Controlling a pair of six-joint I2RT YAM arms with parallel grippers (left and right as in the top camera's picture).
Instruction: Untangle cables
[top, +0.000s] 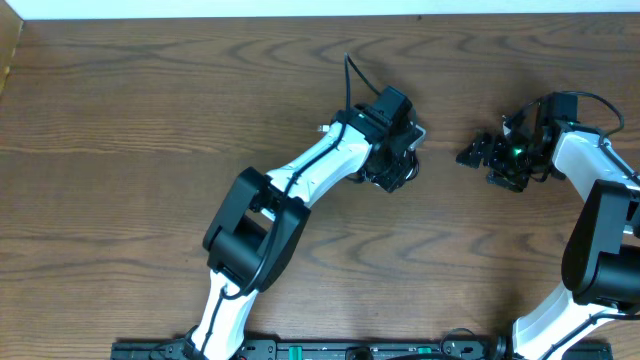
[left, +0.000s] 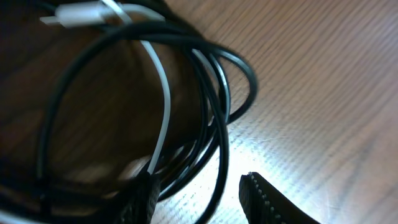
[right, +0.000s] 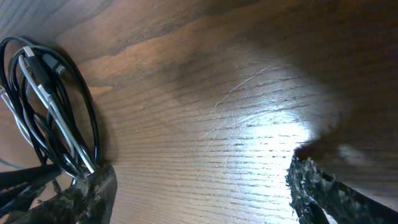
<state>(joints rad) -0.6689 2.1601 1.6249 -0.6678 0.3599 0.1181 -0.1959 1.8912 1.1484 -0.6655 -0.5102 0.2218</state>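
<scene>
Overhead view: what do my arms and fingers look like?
The left arm and right arm have white links, bulky black joints and black wires along them. The left gripper and right gripper are black; a green light shows on the right one. The fingers are dark and ridged.

Table (top: 130, 120): dark brown wood w/ strong wavy grain running left-right, fills nearly the whole overhead view. Right wrist view: tabletop (right: 236, 74) has fine pale scratches + a bright glare patch near centre-right. Left wrist view: tabletop (left: 323, 74) grain runs diag, glare patch low centre. White strip (top: 300, 8) along table's far edge. Lighter wood piece (top: 8, 55) at far-left corner, angled. Black rail (top: 330, 350) w/ small green bits along near edge
</scene>
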